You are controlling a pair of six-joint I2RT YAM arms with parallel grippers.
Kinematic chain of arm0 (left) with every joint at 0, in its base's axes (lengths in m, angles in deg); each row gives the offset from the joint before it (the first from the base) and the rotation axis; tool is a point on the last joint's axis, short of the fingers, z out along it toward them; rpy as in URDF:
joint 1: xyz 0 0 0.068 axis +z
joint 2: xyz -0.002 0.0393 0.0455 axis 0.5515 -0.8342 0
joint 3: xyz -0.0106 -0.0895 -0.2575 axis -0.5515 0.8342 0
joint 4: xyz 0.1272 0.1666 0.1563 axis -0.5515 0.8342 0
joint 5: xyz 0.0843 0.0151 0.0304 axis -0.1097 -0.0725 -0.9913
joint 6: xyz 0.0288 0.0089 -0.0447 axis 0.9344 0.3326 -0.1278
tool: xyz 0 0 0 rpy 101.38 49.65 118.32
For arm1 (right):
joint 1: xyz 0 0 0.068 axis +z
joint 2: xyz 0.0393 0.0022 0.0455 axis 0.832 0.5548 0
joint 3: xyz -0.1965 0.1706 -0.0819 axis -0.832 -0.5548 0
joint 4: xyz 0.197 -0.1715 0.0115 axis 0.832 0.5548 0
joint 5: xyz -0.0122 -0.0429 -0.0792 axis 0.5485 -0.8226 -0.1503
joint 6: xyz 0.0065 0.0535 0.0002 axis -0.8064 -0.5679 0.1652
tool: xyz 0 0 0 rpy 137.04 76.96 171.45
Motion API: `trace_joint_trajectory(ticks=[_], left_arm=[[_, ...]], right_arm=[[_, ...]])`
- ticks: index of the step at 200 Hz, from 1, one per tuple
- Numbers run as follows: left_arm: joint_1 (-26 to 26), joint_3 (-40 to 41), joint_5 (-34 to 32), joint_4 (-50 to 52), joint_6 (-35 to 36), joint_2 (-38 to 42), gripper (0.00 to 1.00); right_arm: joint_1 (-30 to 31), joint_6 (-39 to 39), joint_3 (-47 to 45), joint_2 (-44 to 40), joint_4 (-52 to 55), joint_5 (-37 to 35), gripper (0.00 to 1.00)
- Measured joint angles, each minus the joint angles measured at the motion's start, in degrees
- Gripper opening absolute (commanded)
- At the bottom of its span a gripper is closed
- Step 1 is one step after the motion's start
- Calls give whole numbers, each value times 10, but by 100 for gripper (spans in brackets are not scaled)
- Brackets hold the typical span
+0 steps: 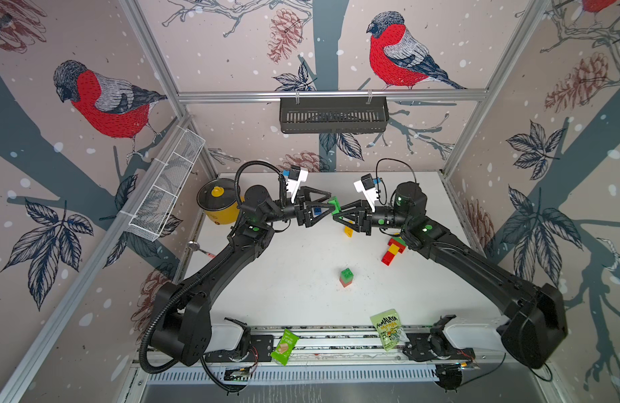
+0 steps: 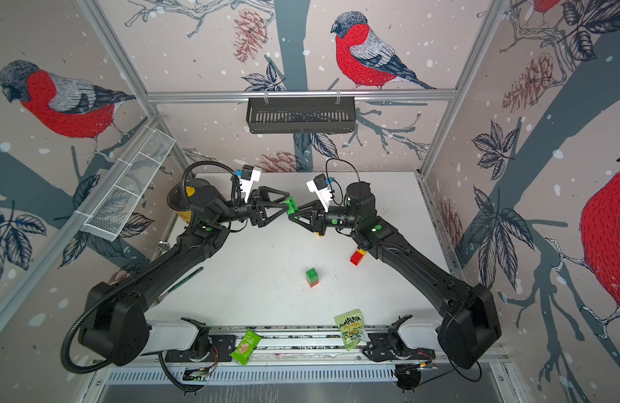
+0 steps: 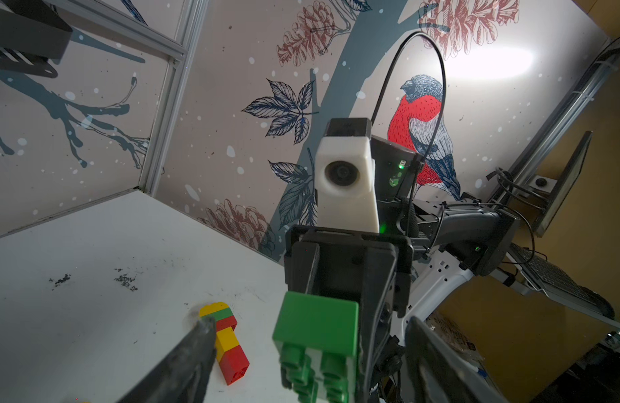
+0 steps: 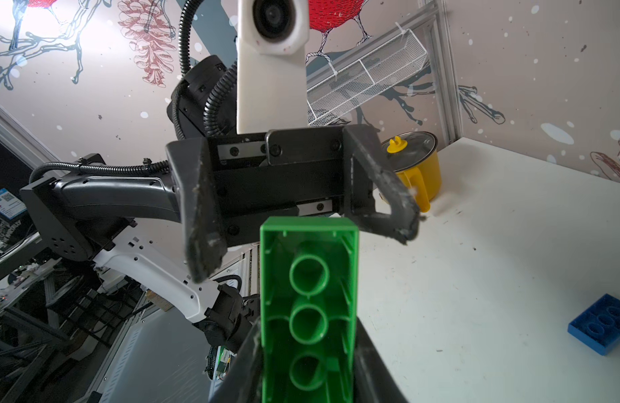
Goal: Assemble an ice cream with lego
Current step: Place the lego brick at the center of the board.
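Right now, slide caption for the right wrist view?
Right gripper holds a long green plastic brick up to the open left gripper.

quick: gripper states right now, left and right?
Left gripper: open, jaws either side of the green brick, not touching it.
Right gripper: closed on the green brick.

Mostly hidden under right gripper (image 2: 292, 211), centre frame: yellow brick (image 2: 320, 234). Half covered by left arm (image 2: 205, 204), centre left: yellow pot (image 2: 184, 215).
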Motion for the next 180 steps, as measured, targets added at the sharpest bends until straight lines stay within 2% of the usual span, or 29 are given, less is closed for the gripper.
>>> trace_joint_trajectory(ticks=[21,34,118,144,160,180], left_arm=[[-14,-9,12,-3,-1,-12,71],[-19,-10,15,-3,-1,-17,61],[-20,-11,29,0,-11,-20,30],[-20,-24,38,8,-9,-23,22],[-20,-39,25,25,5,-24,20],[-18,-70,-2,99,38,-25,20]], right_arm=[[1,0,0,3,-8,2,24],[2,0,0,6,-9,4,24],[2,20,-9,8,-19,24,29],[0,25,-13,5,-28,26,42],[-3,26,-18,4,-27,16,62],[-24,27,-34,0,-13,-12,65]])
